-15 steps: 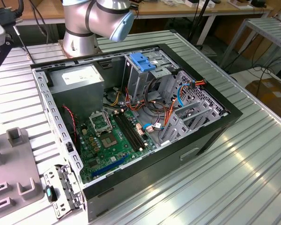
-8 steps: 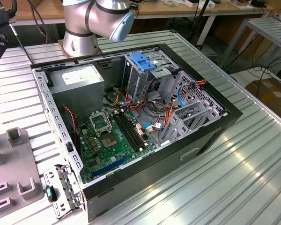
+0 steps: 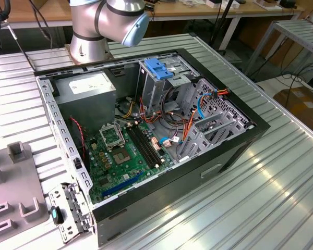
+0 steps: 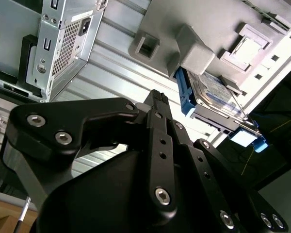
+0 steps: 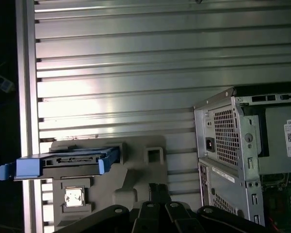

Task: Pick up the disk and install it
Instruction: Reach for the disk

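1. While the disk [image 5: 68, 164] sits propped in a grey holder [image 5: 136, 179] on the ribbed metal surface [image 5: 136, 73], nothing grips it. Blue tabs show at both its ends.
2. In the second wrist view its label face shows, lodged against a raised block of the holder.
3. Fingers [image 5: 154, 191] look pressed together, holding nothing. The gripper [image 5: 158, 187] hangs over the holder, near the disk but apart from it, with no contact.
4. A small square part [image 5: 74, 197] lies in another pocket of the holder, just beside the disk.
5. The computer case [image 5: 233, 145] stands beside the holder, its vented rear panel towards it.
6. In the exterior view the case lies open on its side. The green motherboard [image 3: 122, 156] is exposed, with a metal cage with a blue top [image 3: 159, 70] inside. The holder is at the exterior view's left, and the arm [image 3: 109, 21] rises behind the case.
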Controlling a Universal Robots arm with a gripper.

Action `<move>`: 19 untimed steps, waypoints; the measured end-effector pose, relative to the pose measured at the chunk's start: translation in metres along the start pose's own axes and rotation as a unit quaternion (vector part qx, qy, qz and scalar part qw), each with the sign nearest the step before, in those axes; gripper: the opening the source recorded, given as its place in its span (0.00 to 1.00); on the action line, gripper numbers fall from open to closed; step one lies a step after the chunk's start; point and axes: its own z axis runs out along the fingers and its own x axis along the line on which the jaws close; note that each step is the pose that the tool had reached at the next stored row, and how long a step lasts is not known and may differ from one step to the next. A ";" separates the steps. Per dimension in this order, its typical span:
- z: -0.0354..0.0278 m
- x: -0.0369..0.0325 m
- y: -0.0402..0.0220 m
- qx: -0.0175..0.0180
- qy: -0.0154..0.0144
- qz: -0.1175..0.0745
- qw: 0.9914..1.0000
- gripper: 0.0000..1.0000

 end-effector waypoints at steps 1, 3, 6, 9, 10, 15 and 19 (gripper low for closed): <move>-0.0001 0.0006 0.0000 0.000 0.000 0.000 1.000 0.11; -0.0001 0.0032 -0.0002 0.000 0.000 0.000 1.000 0.11; -0.0002 0.0055 -0.0004 0.000 0.000 0.000 1.000 0.11; -0.0002 0.0075 -0.0006 0.000 0.000 0.000 1.000 0.11; -0.0003 0.0084 -0.0006 0.000 0.000 0.000 1.000 0.11; -0.0004 0.0122 -0.0009 0.000 0.000 0.000 1.000 0.11; -0.0005 0.0154 -0.0011 0.000 0.000 0.000 1.000 0.11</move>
